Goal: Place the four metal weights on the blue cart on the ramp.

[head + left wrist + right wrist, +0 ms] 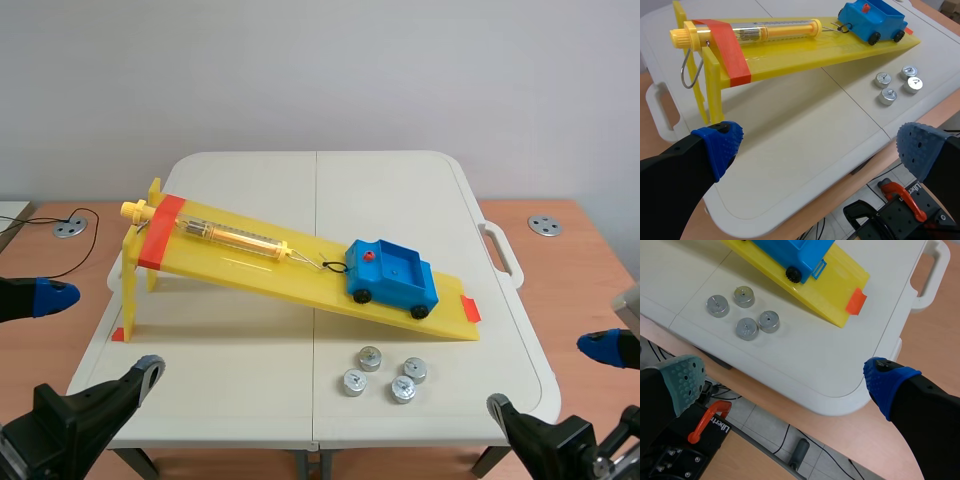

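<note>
You have four metal weights [370, 357] clustered on the worktop [230, 360] beside the foot of the yellow ramp [250, 268], blue cart [392, 275] low on it, left claw [820, 150] and right claw [785, 380] both spread, empty.

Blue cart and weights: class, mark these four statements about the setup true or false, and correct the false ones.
1. The blue cart sits on the yellow ramp. True.
2. The weights are loaded in the cart. False: all four metal weights lie on the white table beside the ramp's low end.
3. One tool grips a weight. False: the left tool and the right tool are both open and empty.
4. A spring scale lies on the ramp uphill of the cart. True.
</note>
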